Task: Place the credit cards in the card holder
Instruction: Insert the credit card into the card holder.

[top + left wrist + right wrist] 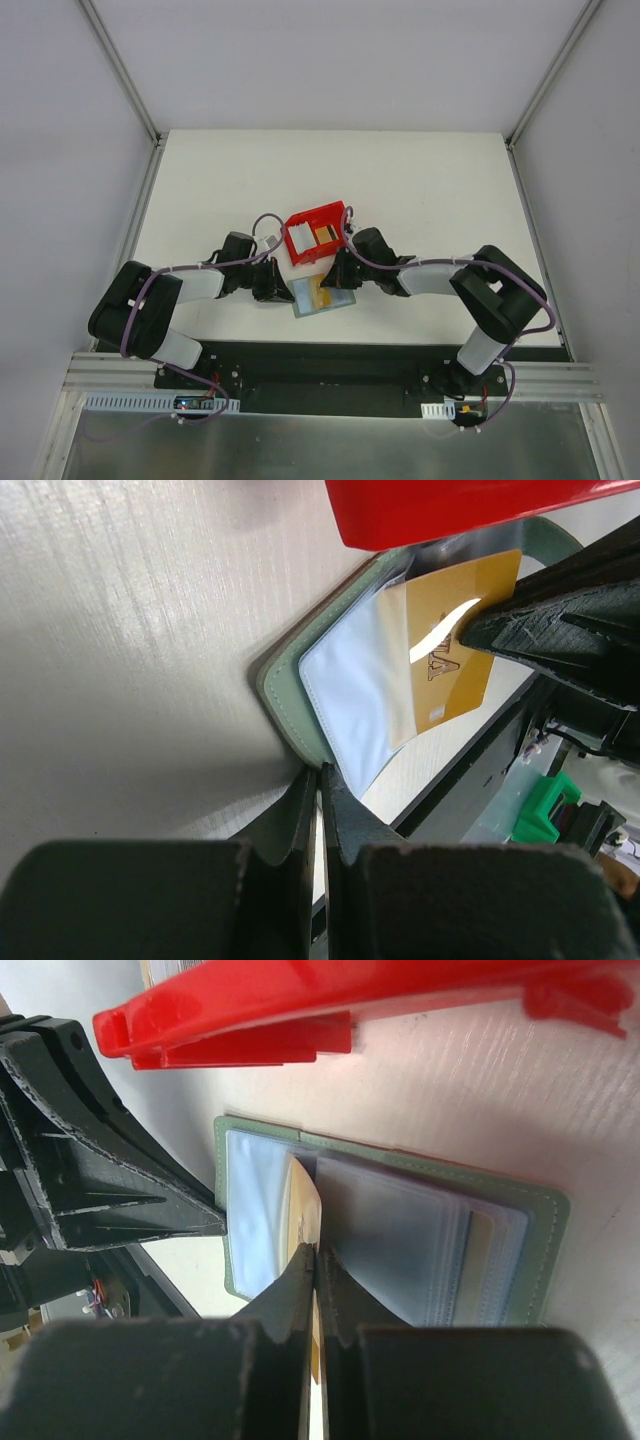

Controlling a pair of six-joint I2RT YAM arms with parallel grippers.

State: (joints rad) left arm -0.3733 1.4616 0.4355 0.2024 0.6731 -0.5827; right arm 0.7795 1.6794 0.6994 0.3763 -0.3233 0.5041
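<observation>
The card holder [322, 297] lies open on the table, grey-green with pale blue-grey clear sleeves. My left gripper [320, 776] is shut on its left edge [290, 712], pinning that flap. My right gripper [316, 1252] is shut on an orange-gold credit card [304, 1210], held on edge with its far end at the sleeves near the fold. The same card [450, 640] shows in the left wrist view, partly under a clear sleeve, with the right fingers [545, 630] on it. A pale tan card [483, 1250] sits inside a sleeve on the right half.
A red plastic bin [315, 235] stands just behind the card holder, close to both grippers, with an orange card [323, 236] in it. Its red wall [300, 1010] fills the top of both wrist views. The table's black front rail [320, 355] is near.
</observation>
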